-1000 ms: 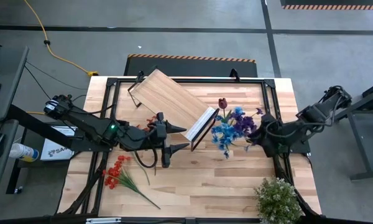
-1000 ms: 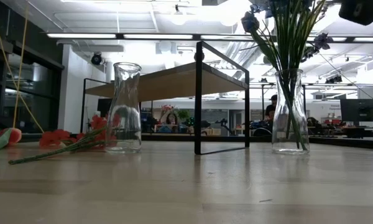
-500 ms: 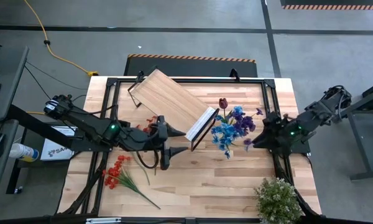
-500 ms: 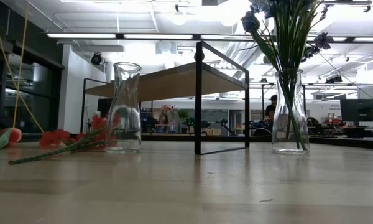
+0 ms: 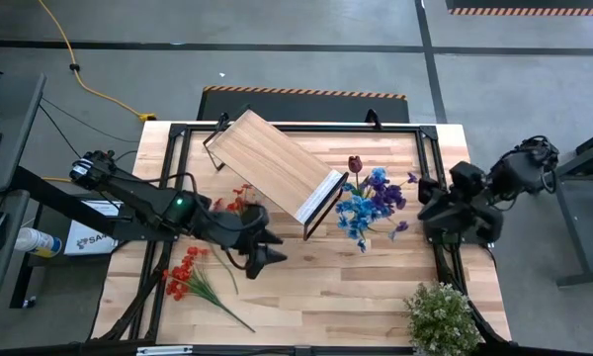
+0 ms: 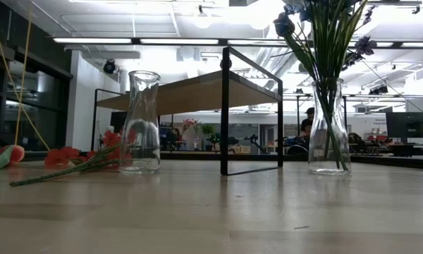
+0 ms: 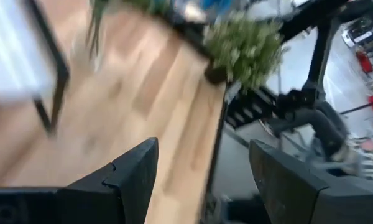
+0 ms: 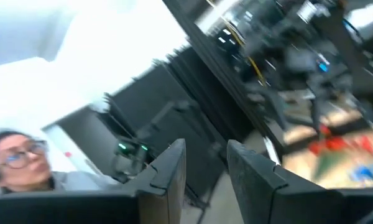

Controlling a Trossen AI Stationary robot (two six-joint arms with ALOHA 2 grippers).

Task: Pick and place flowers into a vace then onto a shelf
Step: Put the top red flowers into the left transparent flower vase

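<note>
Blue and purple long-stemmed flowers stand in a clear glass vase right of centre, beside the light-wood shelf, while my left pincer gapes empty over the desk and my right pincer, narrowly parted, holds nothing.

Overhead and table-level cameras share (both) the shelf.
</note>
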